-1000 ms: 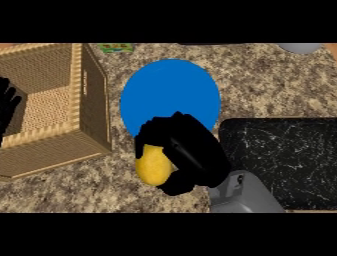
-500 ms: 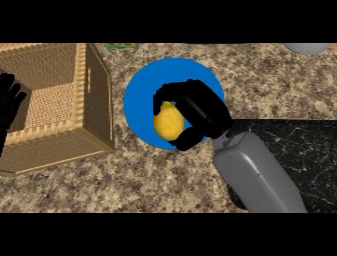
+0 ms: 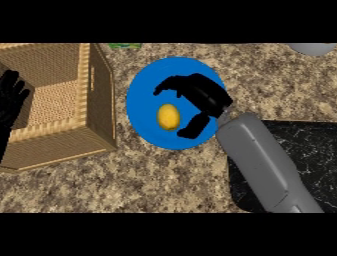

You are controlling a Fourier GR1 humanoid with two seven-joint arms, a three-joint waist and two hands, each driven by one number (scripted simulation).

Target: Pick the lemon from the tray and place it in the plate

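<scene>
Fingers (image 3: 172, 86) of the right hand (image 3: 200, 97) were spread wide and holding nothing, arched over the round blue plate (image 3: 143, 85), thumb low beside the small yellow lemon (image 3: 169, 116). Lemon lay on the plate, slightly below plate centre, apparently clear of the fingers, though I couldn't tell if the thumb tip touched it. So placement looked done; what remained was getting the hand out. Risk, as I judged it: the thumb sat just beside the lemon on the side away from the woven wicker basket (image 3: 49, 100), so a withdrawal sweeping across the plate could nudge it and roll it toward the rim nearest that basket; a lemon rolls easily on a flat plate. Lifting straight up before pulling back toward the black marbled tray (image 3: 311, 145) would avoid that. Left hand (image 3: 1, 112) rested open, fingers up, over the basket's outer edge, well apart from the plate.
</scene>
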